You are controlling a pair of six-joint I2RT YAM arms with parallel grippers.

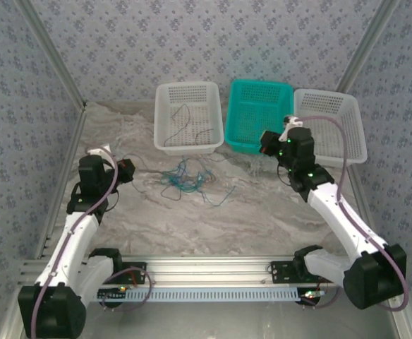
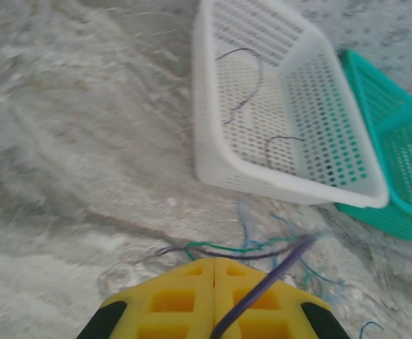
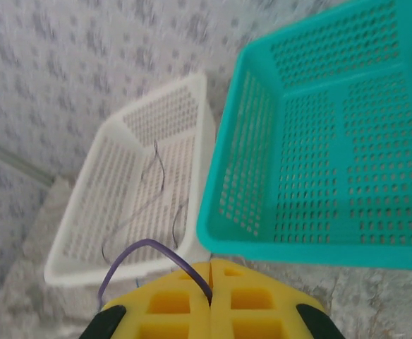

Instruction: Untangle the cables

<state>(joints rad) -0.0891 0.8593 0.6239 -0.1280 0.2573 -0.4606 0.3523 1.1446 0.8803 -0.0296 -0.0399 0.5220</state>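
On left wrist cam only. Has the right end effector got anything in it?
Observer: Can't tell from that cam alone. The right end effector is shut on a purple cable, which loops out of the seam toward the left of the right wrist view.
Operator: Where is it sitting?
Observer: The top view puts it at the near rim of the teal basket.
Operator: Just two baskets back there?
Observer: Three. A second white basket stands to the right of the teal one.
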